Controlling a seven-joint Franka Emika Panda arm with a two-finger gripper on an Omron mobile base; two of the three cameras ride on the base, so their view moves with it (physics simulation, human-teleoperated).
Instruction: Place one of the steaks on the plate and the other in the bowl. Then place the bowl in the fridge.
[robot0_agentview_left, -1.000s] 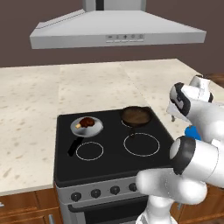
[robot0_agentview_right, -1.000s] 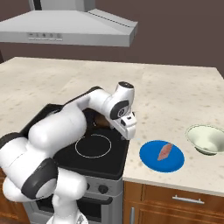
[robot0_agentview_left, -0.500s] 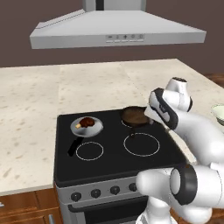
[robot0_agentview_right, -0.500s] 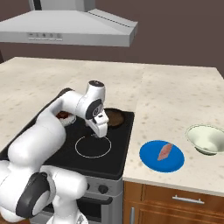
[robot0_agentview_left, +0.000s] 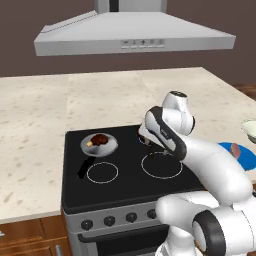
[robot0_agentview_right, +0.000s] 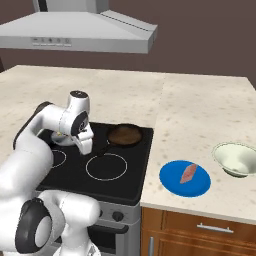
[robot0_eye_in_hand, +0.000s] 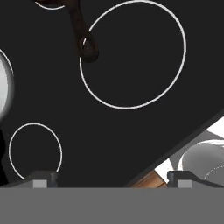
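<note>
Moved since the earlier frame: arm has swung from beside the plate across to the stove middle, gripper (robot0_agentview_right: 84, 145) now hanging over the black cooktop (robot0_agentview_right: 125, 170) between burners, jaws wide, holding nothing. Pink steak (robot0_agentview_right: 188, 173): flat on the blue plate (robot0_agentview_right: 172, 182), on the surface right of the stove. Brown steak (robot0_agentview_left: 99, 139): in the silver pan (robot0_agentview_left: 107, 149), rear left burner. Bowl (robot0_agentview_right: 235, 159): on the surface just right of the plate. Dark frying pan (robot0_agentview_right: 124, 134): rear right burner
</note>
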